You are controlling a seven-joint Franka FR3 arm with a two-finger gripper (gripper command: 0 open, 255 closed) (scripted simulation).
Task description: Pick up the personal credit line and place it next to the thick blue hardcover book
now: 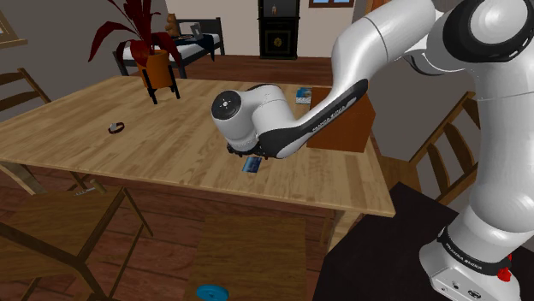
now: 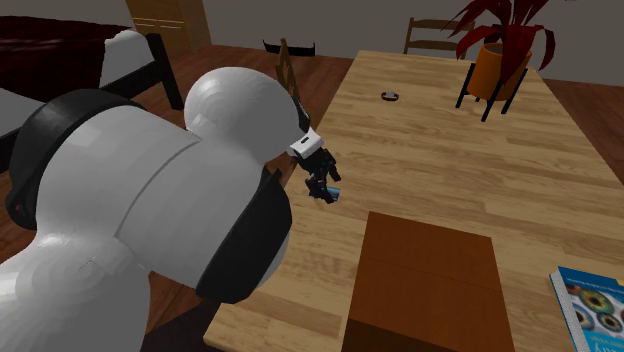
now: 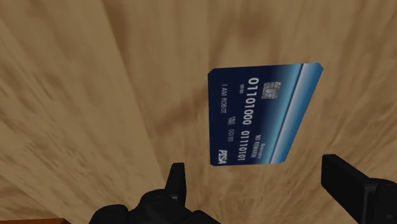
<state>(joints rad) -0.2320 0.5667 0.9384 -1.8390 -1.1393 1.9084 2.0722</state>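
Hovering just above the dark blue credit card (image 3: pixel 261 114), the black gripper (image 3: pixel 256 170) is released, its fingers standing wide apart and touching nothing. The card lies flat on the wooden table (image 1: pixel 171 145), close to the long edge on the stand's side and nearer the corner at the robot's end. The blue hardcover book (image 2: pixel 590 310) rests well apart near a table corner on the opposite long edge, with a brown box (image 2: pixel 425 285) between card and book.
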